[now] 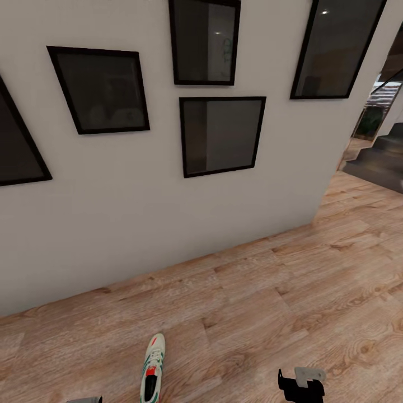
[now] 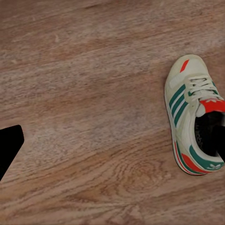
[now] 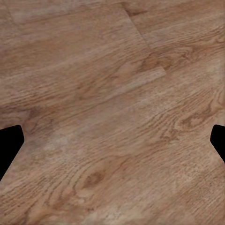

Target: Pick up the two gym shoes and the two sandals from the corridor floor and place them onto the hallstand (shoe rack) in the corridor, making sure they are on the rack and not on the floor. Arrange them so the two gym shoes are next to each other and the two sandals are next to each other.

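Note:
One gym shoe (image 1: pixel 152 366), white with green stripes and a red-orange tongue patch, lies on the wood-plank corridor floor (image 1: pixel 268 291) near the bottom of the head view, toe toward the wall. The left wrist view has the same shoe (image 2: pixel 194 115) lying beside my left gripper (image 2: pixel 115 145), which is open over bare floor; two dark fingertips show at the edges. My right gripper (image 3: pixel 114 145) is open above bare planks, and it appears in the head view (image 1: pixel 301 386) to the right of the shoe. The other gym shoe, the sandals and the hallstand are out of view.
A pale wall (image 1: pixel 140 224) with several dark framed pictures (image 1: pixel 221 134) runs across ahead, ending at a corner (image 1: pixel 322 196) on the right. Beyond that corner the floor continues toward dark stairs (image 1: pixel 383 157).

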You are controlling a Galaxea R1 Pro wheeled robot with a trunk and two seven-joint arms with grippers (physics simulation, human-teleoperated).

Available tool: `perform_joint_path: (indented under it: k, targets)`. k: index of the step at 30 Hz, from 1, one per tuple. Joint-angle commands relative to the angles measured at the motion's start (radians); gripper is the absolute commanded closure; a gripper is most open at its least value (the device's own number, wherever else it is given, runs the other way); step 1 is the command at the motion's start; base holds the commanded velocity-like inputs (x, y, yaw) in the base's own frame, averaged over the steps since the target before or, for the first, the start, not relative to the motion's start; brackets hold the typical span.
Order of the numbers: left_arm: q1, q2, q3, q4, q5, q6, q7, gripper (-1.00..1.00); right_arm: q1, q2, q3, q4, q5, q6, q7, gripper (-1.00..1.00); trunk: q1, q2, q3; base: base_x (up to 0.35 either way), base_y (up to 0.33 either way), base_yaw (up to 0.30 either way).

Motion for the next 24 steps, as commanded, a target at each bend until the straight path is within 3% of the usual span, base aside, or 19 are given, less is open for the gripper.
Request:
perform_joint_path:
  k: [1, 15, 24]
  targets:
    - [-0.001, 0.0, 0.008, 0.001, -0.005, -0.003, -0.006, -1.0, -0.001, 0.0, -0.007, 0.001, 0.01, -0.002, -0.004, -1.0, 0.0, 0.0, -0.001, -0.048, -0.014, 0.0]
    - [-0.001, 0.0, 0.007, 0.001, -0.006, -0.003, -0.006, -1.0, -0.001, 0.0, -0.007, 0.001, 0.01, -0.002, -0.003, -1.0, 0.0, 0.0, -0.001, -0.177, -0.112, 0.0]
    - [-0.006, -0.001, 0.01, -0.017, -0.006, 0.004, 0.001, -1.0, -0.001, 0.0, -0.009, -0.014, 0.009, -0.002, -0.003, -1.0, 0.0, 0.0, -0.001, -0.047, -0.028, 0.0]
